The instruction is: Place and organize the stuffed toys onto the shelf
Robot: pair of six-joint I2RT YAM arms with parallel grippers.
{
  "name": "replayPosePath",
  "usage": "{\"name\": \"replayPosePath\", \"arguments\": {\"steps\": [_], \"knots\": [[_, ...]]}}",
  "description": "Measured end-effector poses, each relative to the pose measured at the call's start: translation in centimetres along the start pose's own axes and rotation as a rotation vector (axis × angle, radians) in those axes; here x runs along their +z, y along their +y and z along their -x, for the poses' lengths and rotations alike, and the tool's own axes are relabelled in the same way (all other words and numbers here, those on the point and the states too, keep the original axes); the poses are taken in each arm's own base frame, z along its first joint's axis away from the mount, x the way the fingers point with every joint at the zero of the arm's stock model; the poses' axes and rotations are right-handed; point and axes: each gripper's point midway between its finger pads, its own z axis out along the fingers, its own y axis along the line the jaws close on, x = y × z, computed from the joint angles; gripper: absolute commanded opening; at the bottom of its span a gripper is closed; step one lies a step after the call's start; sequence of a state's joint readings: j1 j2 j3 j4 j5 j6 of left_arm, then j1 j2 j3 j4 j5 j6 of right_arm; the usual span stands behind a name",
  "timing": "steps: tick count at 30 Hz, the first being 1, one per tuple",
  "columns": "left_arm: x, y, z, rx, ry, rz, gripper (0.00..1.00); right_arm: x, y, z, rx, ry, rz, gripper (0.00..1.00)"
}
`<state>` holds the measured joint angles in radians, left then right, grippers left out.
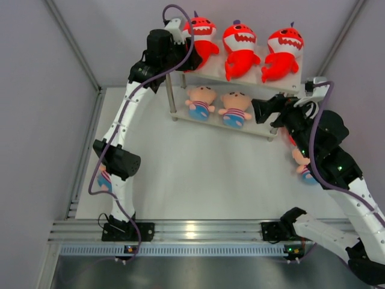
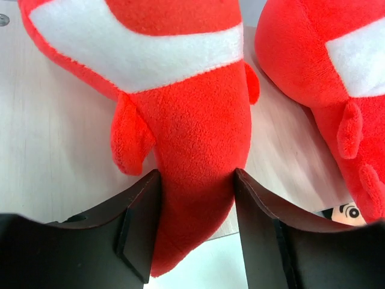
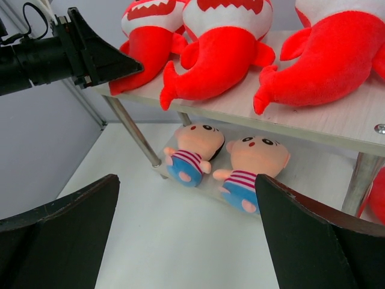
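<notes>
On the shelf [image 3: 337, 123], at the top board's left end, the left gripper [image 2: 197, 177] straddles the tail of a red shark [image 2: 192, 150]. The wrist view shows both jaws touching it; gripping or not, I cannot tell. The right gripper [image 3: 186, 180] gapes empty before two boy dolls [image 3: 192, 153] on the lower board. Only overhead shows a third doll [image 1: 301, 159], half hidden under the right arm [image 1: 325, 144].

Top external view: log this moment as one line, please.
top board: three sharks | lower board: two dolls | left fingers: astride left shark tail, grip unclear | right fingers: open, empty
</notes>
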<state>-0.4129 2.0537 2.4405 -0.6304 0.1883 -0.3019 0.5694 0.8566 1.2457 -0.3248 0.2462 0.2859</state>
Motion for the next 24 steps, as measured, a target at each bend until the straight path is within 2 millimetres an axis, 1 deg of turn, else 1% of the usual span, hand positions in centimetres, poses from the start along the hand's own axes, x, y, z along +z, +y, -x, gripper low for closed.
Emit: {"name": "replayPosePath", "arguments": {"steps": [2, 6, 7, 9, 10, 12, 13, 14, 16, 19, 22, 24], "knots": [[0.0, 0.2, 0.1, 0.005, -0.003, 0.008, 0.57, -0.1, 0.0, -0.1, 0.005, -0.002, 0.000, 0.96], [0.0, 0.4, 0.1, 0.014, -0.006, 0.021, 0.70, -0.2, 0.0, -0.1, 0.007, 0.000, 0.001, 0.96], [0.0, 0.5, 0.1, 0.018, -0.007, 0.024, 0.75, -0.2, 0.0, -0.1, 0.007, 0.000, 0.001, 0.97], [0.0, 0.7, 0.1, 0.029, -0.007, 0.031, 0.80, -0.2, 0.0, -0.2, 0.006, 0.000, 0.001, 0.97], [0.0, 0.8, 0.1, 0.039, -0.007, 0.037, 0.86, -0.2, -0.1, -0.2, 0.006, 0.002, 0.000, 0.96], [-0.1, 1.3, 0.4, 0.063, -0.015, 0.060, 0.91, -0.2, -0.3, -0.4, 0.004, 0.009, -0.009, 0.97], [-0.2, 1.5, 0.6, 0.073, -0.021, 0.072, 0.96, -0.2, -0.4, -0.5, 0.002, 0.013, -0.016, 0.96], [-0.3, 1.6, 0.8, 0.088, -0.029, 0.081, 0.98, -0.2, -0.5, -0.6, 0.000, 0.018, -0.023, 0.96], [-0.6, 1.8, 1.4, 0.110, -0.042, 0.093, 0.98, -0.3, -0.8, -1.0, -0.003, 0.028, -0.033, 0.96], [-1.4, 1.5, 2.2, 0.143, -0.060, 0.093, 0.98, -0.6, -1.4, -2.4, -0.010, 0.053, -0.048, 0.96], [-2.6, 1.0, 3.3, 0.172, -0.085, 0.087, 0.98, -1.5, -2.4, -4.8, -0.016, 0.101, -0.070, 0.97], [-3.7, 0.6, 4.4, 0.197, -0.109, 0.083, 0.98, -2.2, -3.5, -6.4, -0.015, 0.141, -0.108, 0.98]]}}
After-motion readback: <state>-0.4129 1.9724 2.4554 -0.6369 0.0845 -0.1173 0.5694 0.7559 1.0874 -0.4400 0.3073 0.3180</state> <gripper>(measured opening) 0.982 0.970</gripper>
